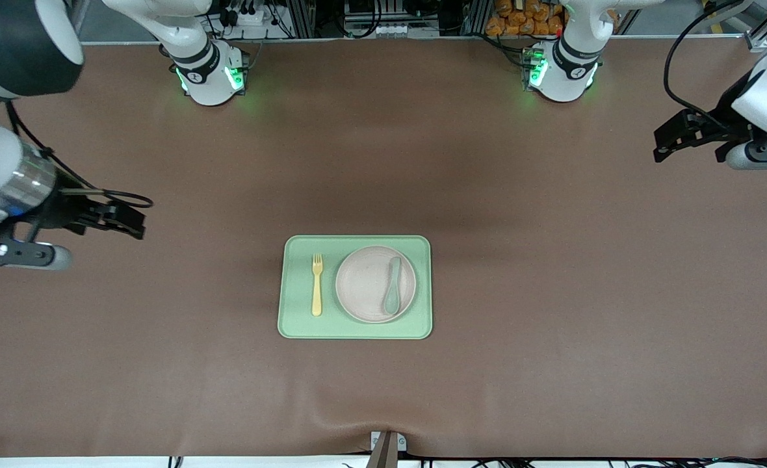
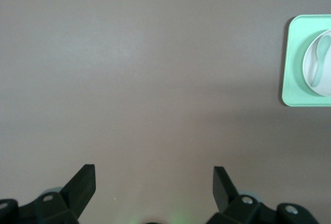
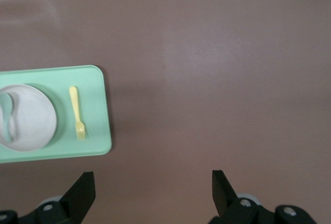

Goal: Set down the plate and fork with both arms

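- You have the round pale beige plate [image 1: 375, 284] sitting on the rectangular light green tray [image 1: 355, 328], a grey-green spoon [image 1: 392, 285] lying in it.
- The small pale yellow plastic fork [image 1: 317, 285] lies on the tray just beside the plate, toward the right arm's end, so each arm likely has its own target.
- Your left gripper [image 1: 690, 138] hangs with fingers spread wide, empty, over bare table, well apart from the tray.
- Your right gripper [image 1: 112, 216] hangs likewise: wide apart, holding nothing, over its own end.

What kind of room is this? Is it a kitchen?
Probably a robot lab, not a kitchen. Two robot arms stand bolted at a brown table, with cables and metal frames along its edge. The tray with a plate and fork looks like practice.
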{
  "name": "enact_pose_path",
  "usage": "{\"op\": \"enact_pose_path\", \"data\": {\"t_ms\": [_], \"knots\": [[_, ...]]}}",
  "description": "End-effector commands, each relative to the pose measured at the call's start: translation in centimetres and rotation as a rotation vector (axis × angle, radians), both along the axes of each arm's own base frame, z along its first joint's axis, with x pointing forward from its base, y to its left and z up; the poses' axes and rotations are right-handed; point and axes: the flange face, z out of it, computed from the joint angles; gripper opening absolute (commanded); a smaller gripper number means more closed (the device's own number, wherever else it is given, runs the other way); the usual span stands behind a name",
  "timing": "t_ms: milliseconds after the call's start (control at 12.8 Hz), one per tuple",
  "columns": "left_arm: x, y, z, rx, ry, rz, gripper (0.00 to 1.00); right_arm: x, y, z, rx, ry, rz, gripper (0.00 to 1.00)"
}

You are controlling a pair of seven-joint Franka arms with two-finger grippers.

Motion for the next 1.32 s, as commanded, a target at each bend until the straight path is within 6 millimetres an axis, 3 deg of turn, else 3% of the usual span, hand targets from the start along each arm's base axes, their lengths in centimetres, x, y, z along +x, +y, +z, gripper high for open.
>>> {"op": "enact_pose_path", "data": {"t_ms": [0,156,545,935,1247], "knots": [[-0.8,2.9,1.1,0.006,-0.019,-0.035,1.00,-2.2,-5.9,3.2,0.036,0.018,0.072,1.00],[-1.1,2.8,1.4,0.007,-0.022,-0.035,1.00,-3.3,-8.6,3.7,0.036,0.024,0.108,1.00],[-1.0,2.9,1.3,0.005,-0.022,-0.030,1.00,-7.3,-11.2,1.5,0.029,-0.027,0.151,1.00],[-1.7,2.8,1.3,0.005,-0.034,-0.014,1.00,-8.8,-13.0,0.6,0.030,-0.055,0.155,1.00],[-2.5,4.6,2.0,0.010,-0.058,0.002,1.00,-10.0,-12.9,0.0,0.038,-0.087,0.166,1.00]]}}
